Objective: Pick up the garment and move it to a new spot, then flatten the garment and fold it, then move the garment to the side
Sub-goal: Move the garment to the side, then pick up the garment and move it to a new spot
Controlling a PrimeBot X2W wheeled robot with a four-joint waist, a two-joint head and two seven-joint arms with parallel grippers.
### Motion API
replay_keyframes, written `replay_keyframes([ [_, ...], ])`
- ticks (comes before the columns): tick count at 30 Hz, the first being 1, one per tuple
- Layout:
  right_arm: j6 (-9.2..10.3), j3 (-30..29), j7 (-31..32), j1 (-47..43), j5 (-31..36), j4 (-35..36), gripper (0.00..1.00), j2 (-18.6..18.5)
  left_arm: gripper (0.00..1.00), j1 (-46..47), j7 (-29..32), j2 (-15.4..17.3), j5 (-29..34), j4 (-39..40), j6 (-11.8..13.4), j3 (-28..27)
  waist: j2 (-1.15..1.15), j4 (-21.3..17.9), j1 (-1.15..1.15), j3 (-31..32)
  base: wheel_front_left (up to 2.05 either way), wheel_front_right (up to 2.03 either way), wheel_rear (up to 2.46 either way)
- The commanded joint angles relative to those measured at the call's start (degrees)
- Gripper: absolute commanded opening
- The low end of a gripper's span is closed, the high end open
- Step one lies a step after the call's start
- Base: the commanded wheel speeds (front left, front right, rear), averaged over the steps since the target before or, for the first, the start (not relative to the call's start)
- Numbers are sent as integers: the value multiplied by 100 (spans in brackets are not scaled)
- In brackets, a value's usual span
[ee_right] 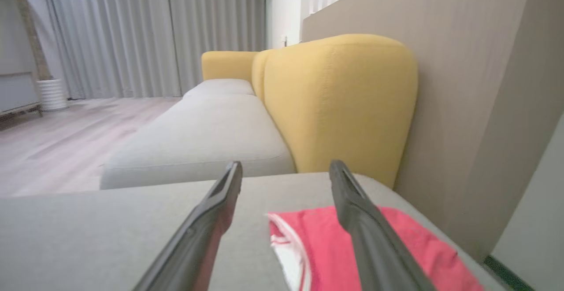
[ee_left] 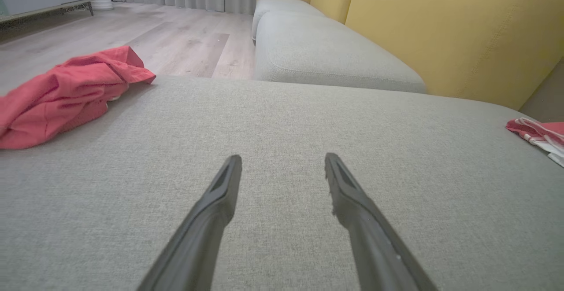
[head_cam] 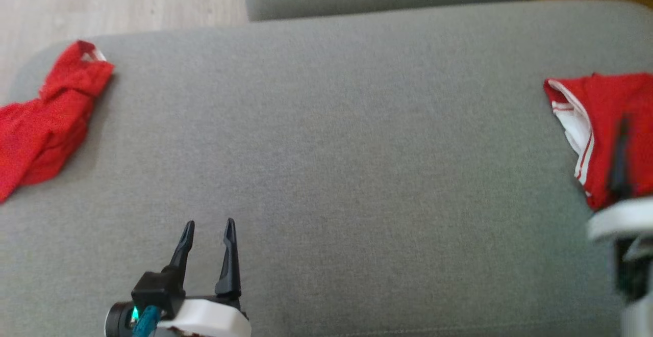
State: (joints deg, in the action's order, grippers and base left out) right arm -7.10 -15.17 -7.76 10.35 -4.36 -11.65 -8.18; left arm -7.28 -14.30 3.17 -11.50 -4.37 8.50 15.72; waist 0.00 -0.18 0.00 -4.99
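- The crumpled red garment [head_cam: 43, 123] lies in a heap at the far left of the grey seat cushion [head_cam: 357, 123], one end draped over the cushion's edge; nothing touches it; in the left wrist view it sits up and to the left, well apart from the fingers.
- The left gripper [head_cam: 210, 222] hangs low over bare cushion at the near left, its two dark fingers spread with nothing between them; it points across the cushion rather than at the heap.
- The middle of the cushion is bare fabric; it looks like the natural place to spread a garment flat.
- The folded red garment [head_cam: 607, 107], with white trim along one edge, lies flat at the far right of the cushion, near the yellow backrest [ee_right: 339, 106].
- The right gripper [ee_right: 286, 164] is over that folded piece, fingers parted and pinching nothing; whether a fingertip touches the cloth I cannot tell, since the head view is blurred there.
- My reading: the folded piece looks done and set aside, so the step in hand is picking up the heap on the left; that calls for swinging the left gripper over to it, lowering with fingers apart, and pinching a raised fold so the cloth lifts without dragging off the edge.
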Motion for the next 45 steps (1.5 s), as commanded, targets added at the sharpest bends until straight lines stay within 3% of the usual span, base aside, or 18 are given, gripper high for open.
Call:
replay_keyframes([
  [1, -39, 255, 35, -118, -48, 401, 100, 44, 100, 112, -70, -28, -16, 134, -7, -226, 0, 78, 0, 148, 0, 0, 0],
  [6, -39, 749, -100, -1111, 2, 923, 100, 389, 100, 34, -70, -29, 49, -72, -60, -230, 0, 197, 0, 345, 0, 0, 0],
  [13, -39, 1141, -579, -2044, 180, 638, 100, 523, 100, -2, -70, -29, 41, -279, -133, -302, 0, 372, 0, 546, 0, 0, 0],
  [19, -39, 1196, -712, -2146, -118, 363, 100, 528, 100, -65, -70, -29, 72, -355, -218, -382, 0, 403, 0, 609, 0, 0, 0],
  [35, -39, 1237, -723, -1969, 21, 550, 100, 530, 100, -29, -70, -29, 100, -340, -263, -376, 0, 438, 0, 557, 0, 0, 0],
  [39, -39, 1202, -723, -2025, 20, 605, 100, 530, 100, 14, -70, -29, 108, -357, -285, -356, 0, 696, 0, 572, 0, 0, 0],
  [45, -39, 1268, -723, -2142, -63, 668, 100, 530, 100, 4, -70, -29, 122, -338, -292, -304, 0, 1580, 0, 632, 0, 0, 0],
])
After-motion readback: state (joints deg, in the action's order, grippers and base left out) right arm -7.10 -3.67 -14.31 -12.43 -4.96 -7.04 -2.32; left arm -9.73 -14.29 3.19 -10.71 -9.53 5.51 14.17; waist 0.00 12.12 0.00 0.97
